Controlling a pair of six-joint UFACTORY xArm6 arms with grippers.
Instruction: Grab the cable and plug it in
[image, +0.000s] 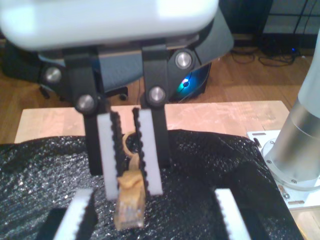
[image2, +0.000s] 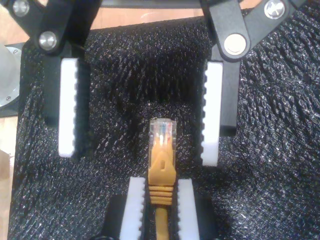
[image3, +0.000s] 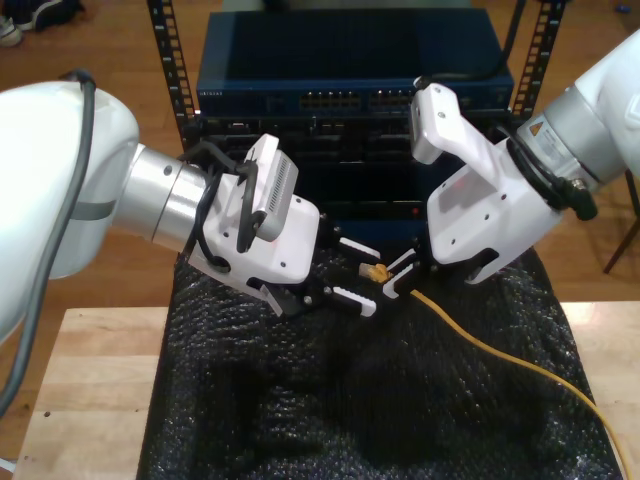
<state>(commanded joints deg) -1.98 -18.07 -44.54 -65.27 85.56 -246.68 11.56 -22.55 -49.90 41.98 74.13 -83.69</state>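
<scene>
A network rack (image3: 350, 90) fills the exterior view's top. Below it, black padding (image3: 300, 400) covers a wooden counter (image3: 90, 380). At centre, my first end effector (image3: 355, 275) is spread wide, facing my second end effector (image3: 392, 283), which is clamped on the cable (image3: 500, 340) just behind its plug (image2: 163, 132). The cable trails to the lower right.

Cable (image3: 500, 347): yellow-orange along its length. Plug (image2: 163, 131) clear yellowish, fine coloured wires showing inside; ribbed boot behind it solid orange. Mat (image3: 330, 400): black, glinting woven texture with pale speckle. Pads (image2: 68, 105) above the mat: white, saw-toothed, on black fingers. Table (image3: 90, 400) beside the mat: pale wood grain. Rack unit (image3: 350, 60) behind the mat: dark blue.
</scene>
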